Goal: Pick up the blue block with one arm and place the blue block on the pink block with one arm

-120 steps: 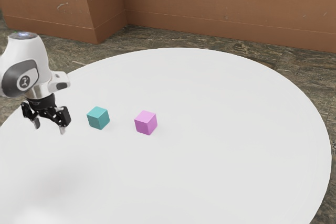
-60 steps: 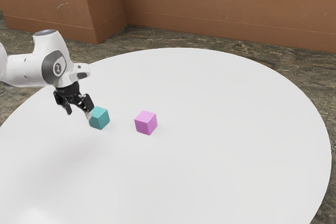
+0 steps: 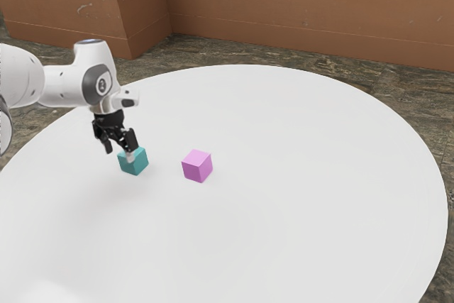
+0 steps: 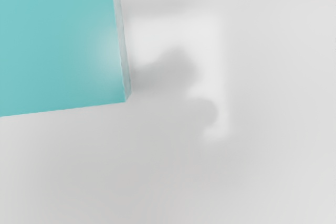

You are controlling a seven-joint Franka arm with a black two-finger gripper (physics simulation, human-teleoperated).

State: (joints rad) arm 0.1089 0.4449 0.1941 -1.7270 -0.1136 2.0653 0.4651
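The blue block (image 3: 133,161), a teal cube, rests on the white round table (image 3: 284,196). The pink block (image 3: 197,165) sits a short way off toward the exterior view's right of it. My gripper (image 3: 119,151) hangs just above the blue block's far-left top edge, fingers apart and holding nothing; one fingertip (image 3: 130,155) is right over the cube's top. In the wrist view the blue block (image 4: 60,43) is large and close beneath my hand, with the hand's shadow on the table beside it.
The table edge curves near the arm on the exterior view's left. Brown walls and a stone floor (image 3: 213,51) lie behind.
My arm has swung toward the exterior view's right, bringing the open gripper from well left of the blue block to just over it. Neither block has moved.
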